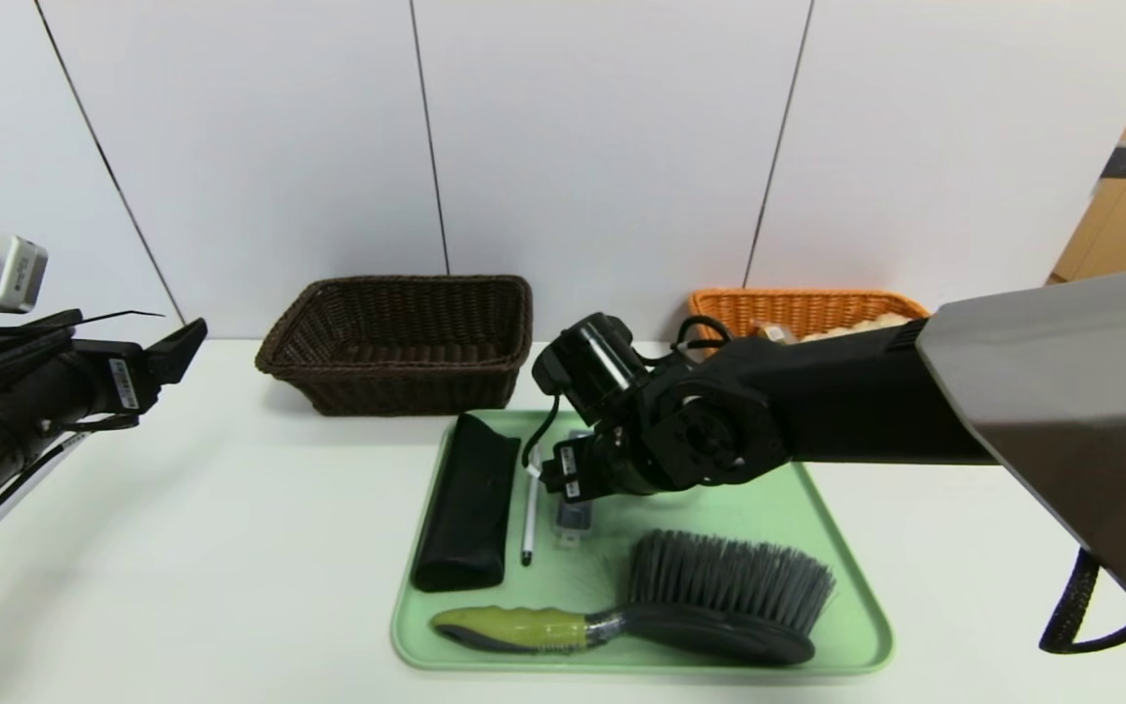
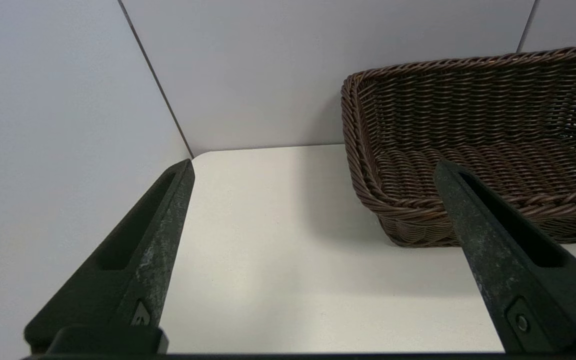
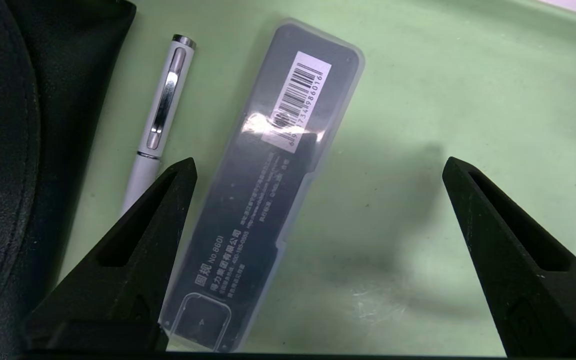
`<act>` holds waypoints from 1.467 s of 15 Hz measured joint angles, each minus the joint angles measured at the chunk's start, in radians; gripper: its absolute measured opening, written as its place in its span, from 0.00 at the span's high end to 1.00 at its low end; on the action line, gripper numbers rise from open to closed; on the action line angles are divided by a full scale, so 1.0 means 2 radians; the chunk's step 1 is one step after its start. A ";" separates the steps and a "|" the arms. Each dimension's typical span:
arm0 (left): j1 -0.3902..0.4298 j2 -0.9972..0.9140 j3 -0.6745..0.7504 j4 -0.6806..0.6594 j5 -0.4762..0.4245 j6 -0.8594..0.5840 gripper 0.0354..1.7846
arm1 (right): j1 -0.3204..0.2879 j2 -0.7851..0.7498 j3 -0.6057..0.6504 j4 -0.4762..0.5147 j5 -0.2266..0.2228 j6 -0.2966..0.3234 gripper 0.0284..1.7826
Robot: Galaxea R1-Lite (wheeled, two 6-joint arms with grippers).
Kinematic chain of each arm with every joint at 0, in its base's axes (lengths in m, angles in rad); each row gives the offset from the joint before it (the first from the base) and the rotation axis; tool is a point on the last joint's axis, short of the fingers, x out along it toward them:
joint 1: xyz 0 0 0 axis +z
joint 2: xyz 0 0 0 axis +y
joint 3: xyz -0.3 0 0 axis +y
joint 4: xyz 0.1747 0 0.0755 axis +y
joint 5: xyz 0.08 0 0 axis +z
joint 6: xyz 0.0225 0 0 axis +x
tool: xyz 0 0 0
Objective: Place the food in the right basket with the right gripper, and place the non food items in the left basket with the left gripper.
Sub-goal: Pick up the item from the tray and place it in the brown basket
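The right arm point(image 1: 817, 401) is matte black with round joint housings and a broad grey cover point(image 1: 1071, 411) nearer the body. Small white labels point(image 1: 569, 469) sit near its wrist, and a ribbed black cable point(image 1: 1076, 606) loops below the cover. The left arm point(image 1: 6, 411) is black too, with a white label, thin cables and a pale grey box point(image 1: 8, 269) on top. Each end effector has two tapered black fingers point(image 3: 133, 255), scuffed grey on the left one point(image 2: 160, 250), with long slots and small screws.
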 joint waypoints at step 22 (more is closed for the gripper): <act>0.013 -0.019 0.005 0.001 -0.004 0.004 0.06 | 0.005 -0.011 0.037 -0.029 -0.015 -0.001 0.56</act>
